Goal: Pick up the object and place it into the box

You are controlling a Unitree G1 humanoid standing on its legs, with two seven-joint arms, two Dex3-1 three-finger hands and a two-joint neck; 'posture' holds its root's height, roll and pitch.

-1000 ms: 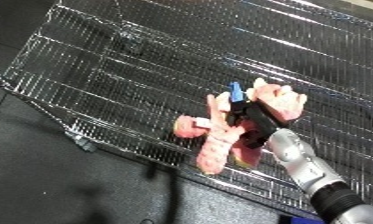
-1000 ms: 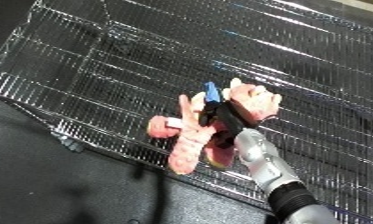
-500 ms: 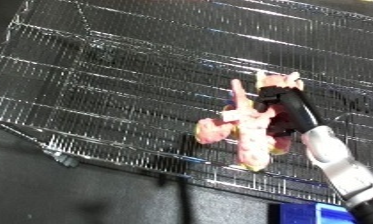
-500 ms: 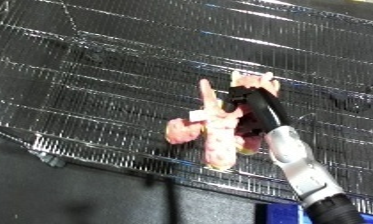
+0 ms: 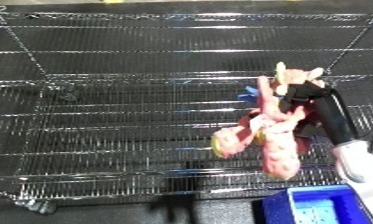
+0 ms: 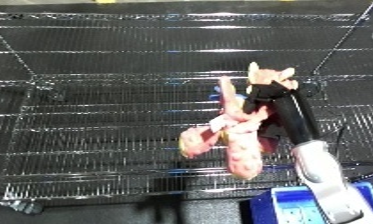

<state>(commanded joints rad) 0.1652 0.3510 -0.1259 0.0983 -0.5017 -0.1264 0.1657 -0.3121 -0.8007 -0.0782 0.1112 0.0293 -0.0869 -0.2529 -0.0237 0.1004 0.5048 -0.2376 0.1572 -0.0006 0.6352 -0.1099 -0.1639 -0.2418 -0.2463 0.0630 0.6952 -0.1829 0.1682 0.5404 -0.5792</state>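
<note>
- fingers of the right hand are curled round the top of the pink plush toy, right of centre in the frame
- toy just dangles below the grip, limbs hanging, over the inside of the wire bin
- bin fills most of the frame
- blue thing at the bottom right, can't tell what it is

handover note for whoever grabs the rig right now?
Right hand: shut on the pink plush toy, which dangles from it over the wire bin.
Left hand: not in view.
Blue container shows at the lower right edge.
Done: toy picked up and carried above the bin.
Left: release it into the blue container, pull the arm back.
</note>
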